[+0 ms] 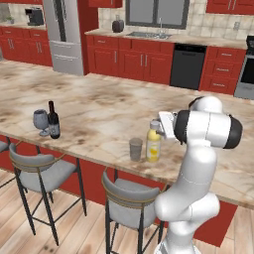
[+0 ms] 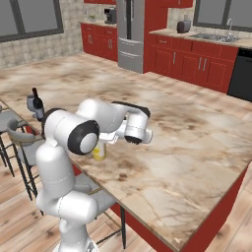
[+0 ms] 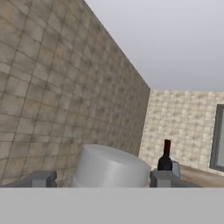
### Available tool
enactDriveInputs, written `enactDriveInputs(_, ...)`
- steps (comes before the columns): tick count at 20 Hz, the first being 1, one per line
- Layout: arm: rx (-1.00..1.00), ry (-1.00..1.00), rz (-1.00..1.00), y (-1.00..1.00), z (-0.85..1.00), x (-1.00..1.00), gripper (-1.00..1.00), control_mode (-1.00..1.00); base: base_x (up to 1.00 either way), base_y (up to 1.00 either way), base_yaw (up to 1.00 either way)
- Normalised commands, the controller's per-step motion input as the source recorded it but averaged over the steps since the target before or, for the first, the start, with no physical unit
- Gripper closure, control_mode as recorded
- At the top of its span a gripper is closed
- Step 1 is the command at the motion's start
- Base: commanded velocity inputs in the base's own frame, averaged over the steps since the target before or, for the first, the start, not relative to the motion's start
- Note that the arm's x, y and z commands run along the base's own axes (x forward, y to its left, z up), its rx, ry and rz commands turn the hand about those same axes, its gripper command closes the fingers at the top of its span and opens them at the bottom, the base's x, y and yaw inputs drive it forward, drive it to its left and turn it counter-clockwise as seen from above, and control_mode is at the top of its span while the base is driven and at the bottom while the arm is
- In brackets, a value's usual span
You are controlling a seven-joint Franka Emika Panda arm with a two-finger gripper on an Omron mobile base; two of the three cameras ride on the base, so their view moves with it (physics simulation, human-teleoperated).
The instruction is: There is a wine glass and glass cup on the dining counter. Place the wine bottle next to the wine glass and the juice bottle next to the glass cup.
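1. The juice bottle (image 1: 153, 142) stands upright near the front edge of the dining counter (image 1: 99, 106), just right of the glass cup (image 1: 135, 149).
2. The gripper (image 3: 99, 178) sits level with the bottle's grey cap (image 3: 111, 166), fingers spread either side (contact unclear).
3. Far left, the wine bottle (image 1: 53, 121) stands just beside the wine glass (image 1: 41, 121).
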Motion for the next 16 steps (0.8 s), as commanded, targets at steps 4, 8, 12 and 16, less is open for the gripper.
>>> enactDriveInputs(4, -0.03, -0.10, -0.05, 0.00, -0.10, 0.00, 1.00, -1.00, 0.00, 0.00, 0.00)
enactDriveInputs(8, -0.02, -0.01, -0.07, 0.00, -0.29, -0.01, 1.00, -1.00, 0.00, 0.00, 0.00)
enactDriveInputs(12, 0.00, 0.00, -0.07, 0.00, -0.37, 0.00, 1.00, -1.00, 0.00, 0.00, 0.00)
enactDriveInputs(16, 0.00, 0.02, -0.06, 0.00, -0.38, 0.00, 1.00, -1.00, 0.00, 0.00, 0.00)
